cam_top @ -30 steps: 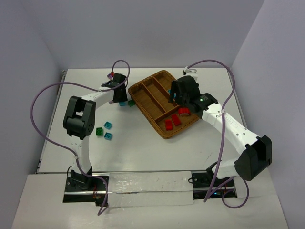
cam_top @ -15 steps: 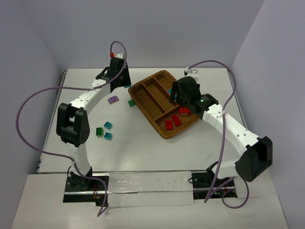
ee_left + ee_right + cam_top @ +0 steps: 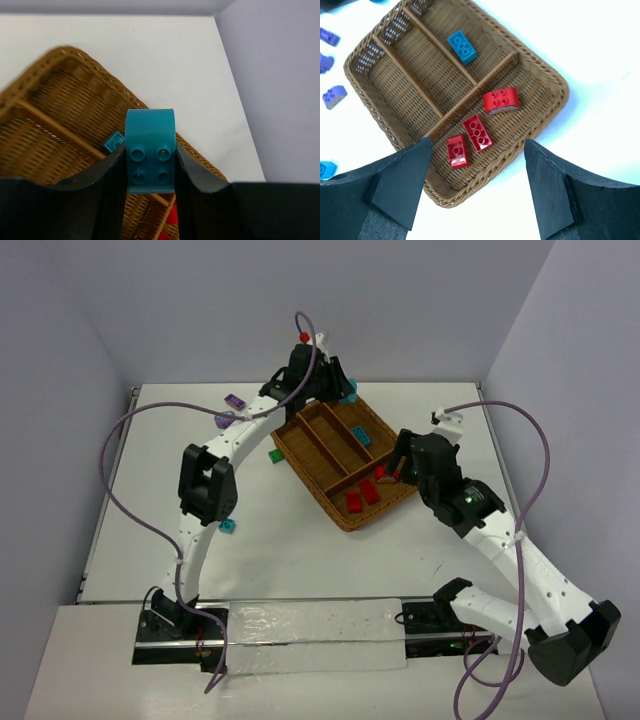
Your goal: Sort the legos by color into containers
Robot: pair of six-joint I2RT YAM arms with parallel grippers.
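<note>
The brown wicker tray (image 3: 305, 481) lies mid-table. My left gripper (image 3: 335, 388) hovers over its far corner, shut on a rounded teal lego (image 3: 150, 125), as the left wrist view (image 3: 150, 151) shows. One teal lego (image 3: 461, 47) lies in a long compartment. Three red legos (image 3: 478, 132) lie in the crosswise compartment. My right gripper (image 3: 398, 468) is open and empty above the tray's near-right end, jaws wide in the right wrist view (image 3: 477, 146). Purple legos (image 3: 236, 400), a green one (image 3: 274, 455) and a teal one (image 3: 229, 526) lie on the table left of the tray.
The white table ends just beyond the tray's far corner, with walls behind and to the right. The left arm stretches across the loose legos on the left. Purple cables arch over both arms.
My left arm has swung right from the loose legos to the tray's far corner, carrying the teal lego. My right gripper has drawn back from over the tray toward its near-right end.
</note>
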